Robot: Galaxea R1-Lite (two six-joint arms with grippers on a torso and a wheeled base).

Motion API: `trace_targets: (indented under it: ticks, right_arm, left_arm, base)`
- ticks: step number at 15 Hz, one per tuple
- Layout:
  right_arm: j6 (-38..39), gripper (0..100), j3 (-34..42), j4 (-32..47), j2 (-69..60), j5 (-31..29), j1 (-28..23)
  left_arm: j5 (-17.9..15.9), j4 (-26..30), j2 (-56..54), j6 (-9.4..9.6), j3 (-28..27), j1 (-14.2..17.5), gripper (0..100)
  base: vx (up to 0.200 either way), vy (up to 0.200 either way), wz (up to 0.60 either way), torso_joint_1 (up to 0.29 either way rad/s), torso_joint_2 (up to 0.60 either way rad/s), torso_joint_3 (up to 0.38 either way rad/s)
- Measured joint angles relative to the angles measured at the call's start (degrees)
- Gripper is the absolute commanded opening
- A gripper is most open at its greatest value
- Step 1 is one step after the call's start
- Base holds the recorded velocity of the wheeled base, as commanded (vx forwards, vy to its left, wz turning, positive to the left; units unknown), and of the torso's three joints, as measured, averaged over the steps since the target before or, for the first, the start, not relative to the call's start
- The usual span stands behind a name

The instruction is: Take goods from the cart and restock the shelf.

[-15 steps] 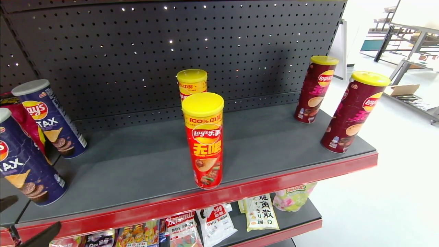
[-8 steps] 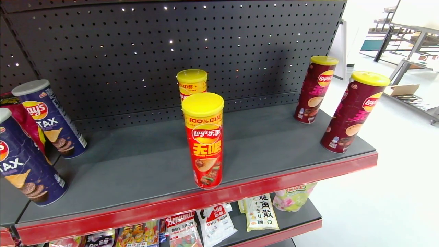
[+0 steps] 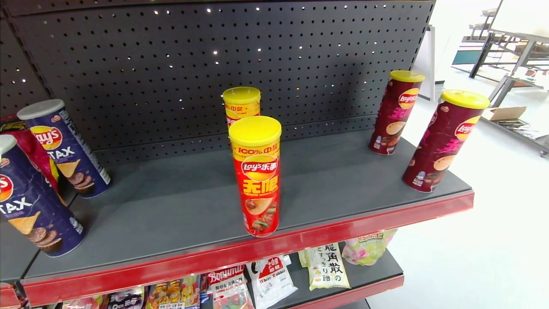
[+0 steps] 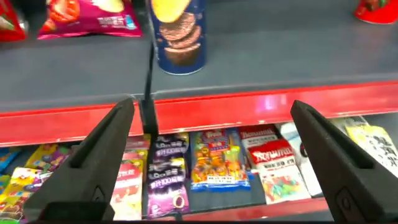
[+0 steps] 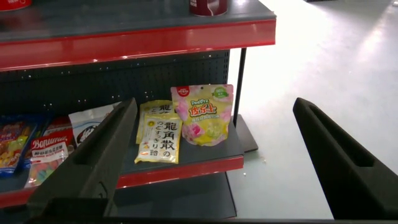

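Needing fresh stock: left gripper [image 4: 211, 106] and right gripper [image 5: 216, 102] both gape empty; grip the next item mid-body, set it upright on shelf [image 3: 180, 201] beside red can [image 3: 257, 180].

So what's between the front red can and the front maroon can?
Nothing: in the head view the shelf between the front red can and front maroon can is bare. The rear maroon can stands farther back.
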Motion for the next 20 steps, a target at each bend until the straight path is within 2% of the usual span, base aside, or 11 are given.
trace_targets:
  ticks: [4, 10, 12, 16, 17, 18, 19, 20]
  right_arm:
    - [0.0, 100, 0.0, 0.0, 0.0, 0.0, 0.0]
    - [0.1, 100, 0.0, 0.1, 0.0, 0.0, 0.1]
    - [0.1, 100, 0.0, 0.0, 0.0, 0.0, 0.0]
    - [0.1, 100, 0.0, 0.0, 0.0, 0.0, 0.0]
    - [0.1, 100, 0.0, 0.0, 0.0, 0.0, 0.0]
    - [0.1, 100, 0.0, 0.0, 0.0, 0.0, 0.0]
    - [0.1, 100, 0.0, 0.0, 0.0, 0.0, 0.0]
    - [0.1, 100, 0.0, 0.0, 0.0, 0.0, 0.0]
  left_arm:
    - [-0.2, 0.0, -0.4, -0.02, 0.3, 0.0, 100]
    - [0.0, 0.2, -0.4, 0.11, 1.6, 0.1, 100]
    - [0.4, 2.8, 0.2, 0.59, 0.9, 1.8, 100]
    - [-0.6, 5.3, 1.7, 0.04, -0.4, 8.3, 100]
    - [-3.2, 5.3, 0.6, -0.62, -0.2, 8.2, 100]
    - [-9.3, 4.9, -1.2, -1.44, 0.0, 7.7, 100]
    - [-13.4, 3.5, -2.5, -2.02, 0.5, 7.3, 100]
    - [-13.8, -1.3, -3.6, -2.24, 2.0, 7.1, 100]
  base:
    - [0.000, 0.000, 0.60, 0.005, 0.00, 0.001]
    - [0.000, 0.000, 0.00, 0.000, 0.00, 0.000]
    - [0.000, 0.000, 0.00, 0.000, 0.00, 0.000]
    - [0.000, 0.000, 0.00, 0.000, 0.00, 0.000]
    - [0.000, 0.000, 0.00, 0.000, 0.00, 0.000]
    - [0.000, 0.000, 0.00, 0.000, 0.00, 0.000]
    - [0.000, 0.000, 0.00, 0.000, 0.00, 0.000]
    - [0.000, 0.000, 0.00, 0.000, 0.00, 0.000]
